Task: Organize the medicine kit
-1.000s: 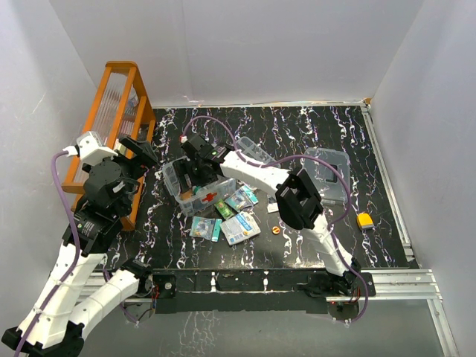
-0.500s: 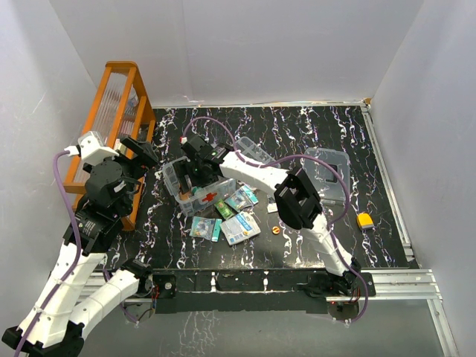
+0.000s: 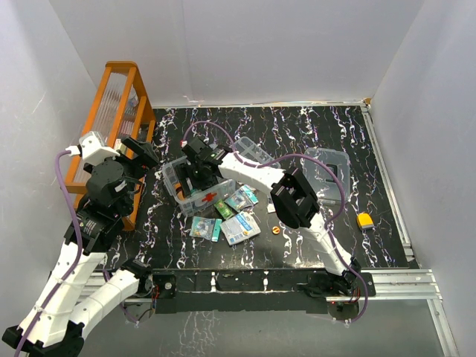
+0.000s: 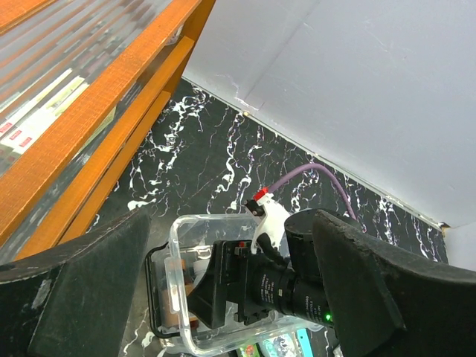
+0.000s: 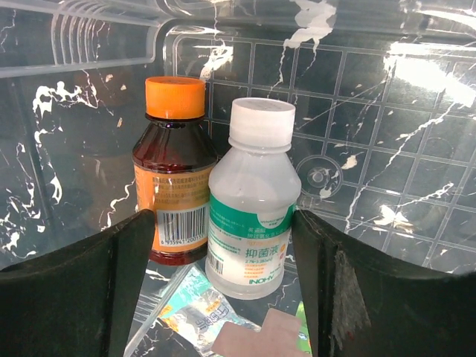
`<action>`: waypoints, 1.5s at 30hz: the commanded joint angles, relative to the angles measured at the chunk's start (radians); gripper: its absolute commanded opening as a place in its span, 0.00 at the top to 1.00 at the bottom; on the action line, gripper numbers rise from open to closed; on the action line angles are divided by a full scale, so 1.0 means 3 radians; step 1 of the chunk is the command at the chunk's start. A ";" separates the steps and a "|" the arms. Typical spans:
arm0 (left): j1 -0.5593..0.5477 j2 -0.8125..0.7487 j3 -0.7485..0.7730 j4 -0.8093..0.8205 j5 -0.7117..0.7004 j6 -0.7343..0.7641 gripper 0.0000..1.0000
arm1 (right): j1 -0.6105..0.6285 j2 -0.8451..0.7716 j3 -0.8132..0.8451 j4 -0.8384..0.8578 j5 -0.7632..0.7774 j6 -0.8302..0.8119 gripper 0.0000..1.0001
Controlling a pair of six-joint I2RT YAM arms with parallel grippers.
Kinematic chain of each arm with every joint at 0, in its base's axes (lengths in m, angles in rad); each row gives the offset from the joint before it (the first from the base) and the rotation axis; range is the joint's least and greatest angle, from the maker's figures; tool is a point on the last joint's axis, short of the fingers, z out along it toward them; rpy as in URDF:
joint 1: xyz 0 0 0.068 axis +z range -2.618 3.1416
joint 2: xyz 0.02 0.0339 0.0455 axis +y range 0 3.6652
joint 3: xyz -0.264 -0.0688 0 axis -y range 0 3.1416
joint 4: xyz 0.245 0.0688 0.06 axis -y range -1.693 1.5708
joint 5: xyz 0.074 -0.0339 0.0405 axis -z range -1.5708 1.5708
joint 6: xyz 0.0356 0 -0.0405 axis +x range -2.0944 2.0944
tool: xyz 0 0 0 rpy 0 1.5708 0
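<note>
The medicine kit's clear box [image 3: 207, 195], marked with a red cross, stands left of centre on the black marbled table. My right gripper [image 3: 195, 175] reaches down into it. In the right wrist view its fingers [image 5: 74, 290] stand open, straddling two bottles lying side by side in the box: a brown bottle with an orange cap [image 5: 172, 178] and a white bottle with a green label [image 5: 253, 201]. My left gripper [image 3: 141, 152] hovers open left of the box [image 4: 178, 245], holding nothing. The divided tray [image 3: 253, 151] and the lid with a dark handle [image 3: 331, 175] lie to the right.
An orange slatted rack [image 3: 111, 111] stands along the left wall, close to my left arm. Several flat medicine packets [image 3: 239, 227] lie in front of the box. A small yellow item [image 3: 364, 220] sits at the right, and a small copper disc [image 3: 276, 230] lies near the packets.
My right arm's elbow has shifted slightly to the left while its gripper stays inside the box. The left arm has not moved.
</note>
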 commanded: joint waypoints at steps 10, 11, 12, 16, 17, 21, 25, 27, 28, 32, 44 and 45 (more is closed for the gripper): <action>-0.0015 0.0004 0.0027 0.0034 -0.0066 0.0113 0.10 | 0.0012 -0.0180 0.0258 0.0136 0.0249 0.0082 0.19; -0.0015 0.0009 0.0038 0.0035 -0.0060 0.0129 0.10 | 0.0009 -0.0205 0.0272 0.0132 0.0307 0.0095 0.19; -0.0013 0.0014 0.0051 0.0034 -0.0055 0.0145 0.09 | 0.0003 -0.0236 0.0290 0.0135 0.0362 0.0110 0.18; -0.0015 0.0027 0.0093 0.0057 0.0035 0.0255 0.07 | -0.0035 -0.0429 0.0243 0.0199 0.0530 0.0150 0.18; -0.0015 0.0031 0.0101 0.0071 0.0065 0.0290 0.06 | -0.0035 -0.0490 0.0182 0.0252 0.0539 0.0150 0.18; -0.0015 0.0040 0.0099 0.0152 0.0256 0.0436 0.05 | -0.0040 -0.0847 -0.0216 0.0626 0.0556 0.0196 0.19; -0.0015 0.0041 0.0087 0.0248 0.0489 0.0554 0.04 | -0.0041 -0.1330 -0.0786 0.0999 0.0692 0.0297 0.21; -0.0015 0.0042 0.0067 0.0311 0.0665 0.0662 0.04 | -0.0040 -0.1644 -0.1251 0.1171 0.0838 0.0374 0.22; -0.0015 0.0046 0.0062 0.0346 0.0779 0.0729 0.03 | -0.0042 -0.1829 -0.1478 0.1262 0.0928 0.0424 0.23; -0.0015 0.0077 0.0061 0.0408 0.1252 0.0965 0.02 | -0.0040 -0.2627 -0.2403 0.1509 0.1242 0.0677 0.25; -0.0016 0.0246 -0.0037 0.0824 0.2771 0.1361 0.01 | -0.0055 -0.4170 -0.4284 0.1033 0.1523 0.1758 0.35; -0.0013 0.0287 -0.0020 0.0828 0.2884 0.1380 0.01 | -0.0060 -0.4167 -0.4361 0.1028 0.1419 0.1790 0.37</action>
